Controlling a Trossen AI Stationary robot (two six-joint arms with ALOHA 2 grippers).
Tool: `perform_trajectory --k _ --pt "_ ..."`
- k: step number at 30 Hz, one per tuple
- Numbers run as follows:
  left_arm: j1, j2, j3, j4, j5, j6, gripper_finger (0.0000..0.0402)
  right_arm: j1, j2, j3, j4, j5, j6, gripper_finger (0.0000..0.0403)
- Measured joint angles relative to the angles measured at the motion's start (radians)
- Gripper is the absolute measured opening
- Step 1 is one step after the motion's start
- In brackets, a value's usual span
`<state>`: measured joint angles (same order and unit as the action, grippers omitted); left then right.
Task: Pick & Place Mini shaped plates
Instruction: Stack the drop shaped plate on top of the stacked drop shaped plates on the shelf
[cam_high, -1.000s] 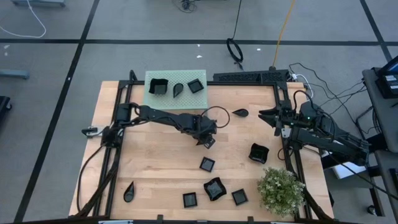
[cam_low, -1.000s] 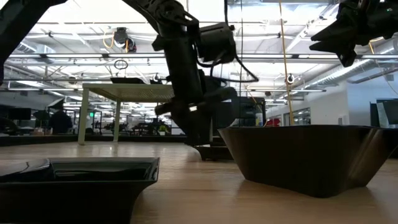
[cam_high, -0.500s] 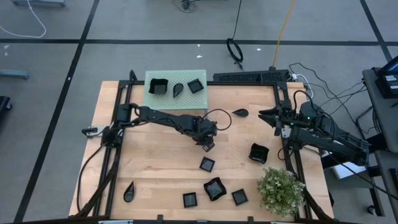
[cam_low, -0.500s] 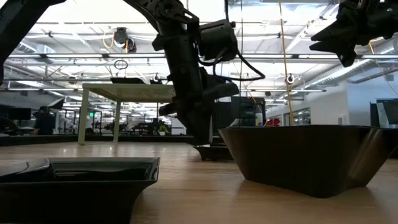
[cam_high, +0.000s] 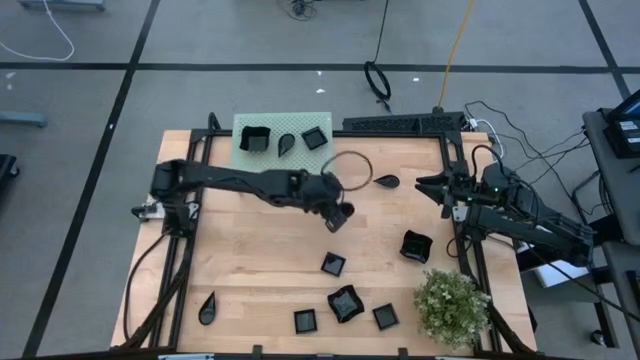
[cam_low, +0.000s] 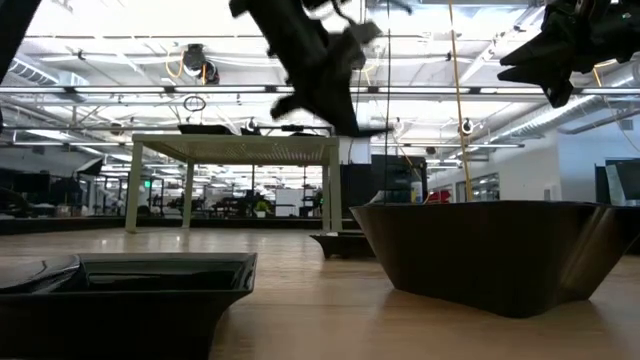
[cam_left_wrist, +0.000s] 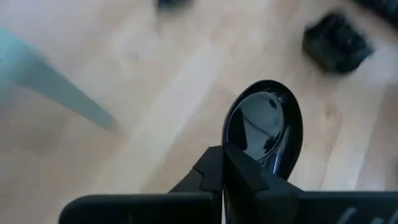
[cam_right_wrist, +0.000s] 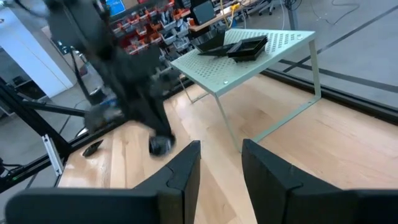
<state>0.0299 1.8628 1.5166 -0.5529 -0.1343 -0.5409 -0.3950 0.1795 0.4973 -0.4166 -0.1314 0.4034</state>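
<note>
Wooden table is being shared by scattered plates, mostly near its front edge. Teardrop plate is being held clear above mid-table, clamped in left gripper. Right gripper is being kept at the right edge, jaws apart, nothing held.

Light wooden table, black frame rails along both side edges. Landmark: green perforated platform, standing at the far edge.

On the bare wood, relative to the platform:
- teardrop plate, just to its right, near the far edge.
- wavy-rimmed plate, further right and nearer the front.
- small square plate, toward the front, mid-table.
- cluster near the front edge: square plate, larger wavy plate, square plate.
- leaf-shaped plate, front left corner.
- potted green plant, front right corner.
</note>
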Motion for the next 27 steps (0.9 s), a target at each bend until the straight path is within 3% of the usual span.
perform_trajectory --k 5,10,15,20,27 --pt "0.004 -0.126 0.0 0.017 -0.153 0.066 0.0005 0.0 0.0 0.0 0.001 0.0 0.0 0.0105" --pt "0.031 -0.234 0.002 0.001 -0.407 0.138 0.001 0.0 0.0 0.0 0.0 0.0 0.0 0.0105" --pt "0.114 -0.301 0.003 -0.075 -0.528 0.069 0.0006 0.0 0.0 0.0 0.0 0.0 0.0 0.0105" --pt "0.244 -0.323 0.001 -0.223 -0.528 -0.058 0.0009 0.0 0.0 0.0 0.0 0.0 0.0 0.0105" --pt "0.409 -0.286 0.001 -0.288 -0.383 -0.148 0.0013 0.0 0.0 0.0 0.0 0.0 0.0 0.0105"
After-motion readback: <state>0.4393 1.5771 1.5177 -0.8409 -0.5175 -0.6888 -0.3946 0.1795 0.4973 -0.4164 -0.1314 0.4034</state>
